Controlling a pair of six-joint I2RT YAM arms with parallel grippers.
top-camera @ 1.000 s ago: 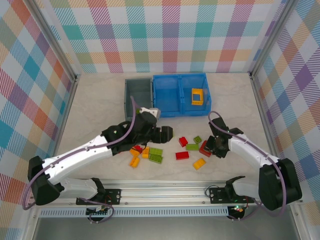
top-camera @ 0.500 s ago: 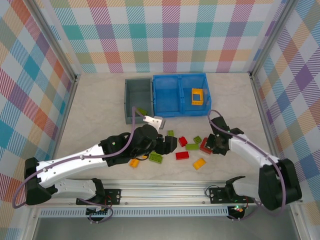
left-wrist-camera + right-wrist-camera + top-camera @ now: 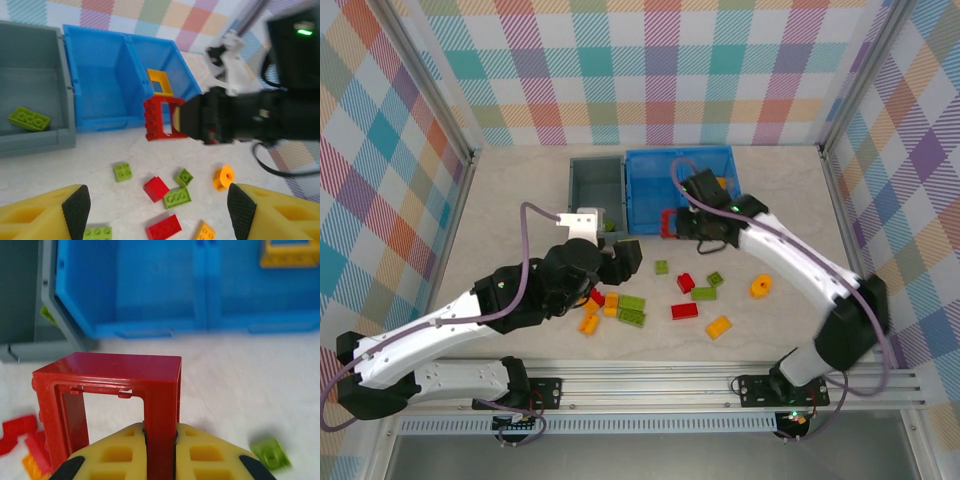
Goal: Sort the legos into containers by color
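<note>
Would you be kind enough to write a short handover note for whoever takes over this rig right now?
Right hand: shut on a red frame brick, held up by the front wall of the blue bin.
Left hand: open, holding nothing, above the loose bricks.
Done: one green brick lies in the grey bin; one yellow frame sits in the blue bin's right compartment.
Left: drop the red frame, probably into the left compartment, then sort the red, green and orange-yellow bricks lying on the table.
</note>
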